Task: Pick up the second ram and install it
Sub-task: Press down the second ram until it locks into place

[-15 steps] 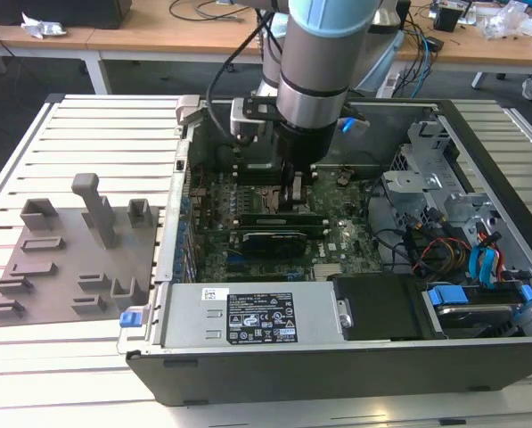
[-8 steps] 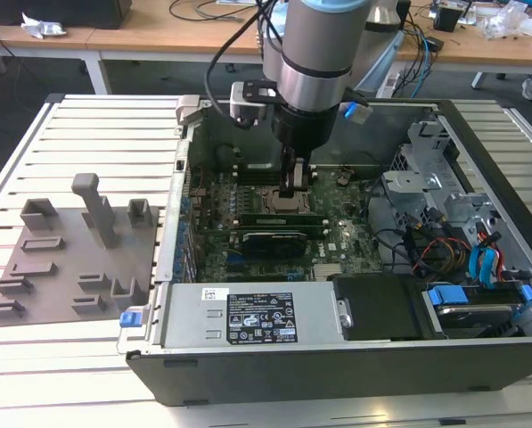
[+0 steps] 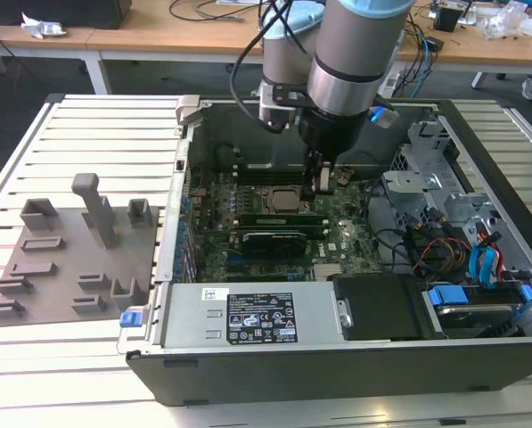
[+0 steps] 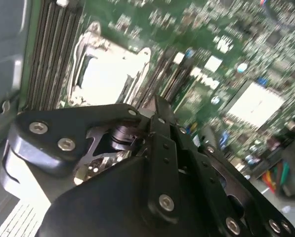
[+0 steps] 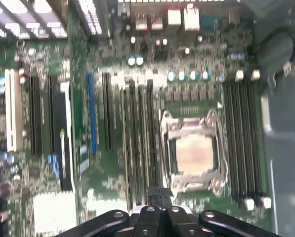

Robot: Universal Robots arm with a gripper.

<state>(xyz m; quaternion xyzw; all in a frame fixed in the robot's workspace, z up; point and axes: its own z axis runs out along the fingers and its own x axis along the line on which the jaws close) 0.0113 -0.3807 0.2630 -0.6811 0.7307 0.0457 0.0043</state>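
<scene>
1. The gripper hangs from the arm down inside the open case, tips just above the motherboard, close to the CPU socket. Coming straight down from above suits the job, since memory slots take a stick pushed in vertically
2. In the first wrist view the fingers lie pressed side by side with no gap showing between them, so the gripper looks narrow. No thin board is pinched there; the tips are shut with nothing between them
3. The ram: directly under the tips run the long slots beside the socket. A green stick seems to sit in that bank in the exterior view, just below the tips, but I cannot say if it is the first or the second one. My reading is that the second ram is at or in a slot below the gripper, being pressed or lined up
4. The tips sit on the slot line, not over the socket, which fits pushing on a stick's edge
5. The second wrist view shows the gripper linkage folded in, again a narrow pose, with the socket beyond it
6. Well away from the gripper, outside the case, the grey tray has no green stick that I can make out on it, which suits both sticks having been taken
</scene>
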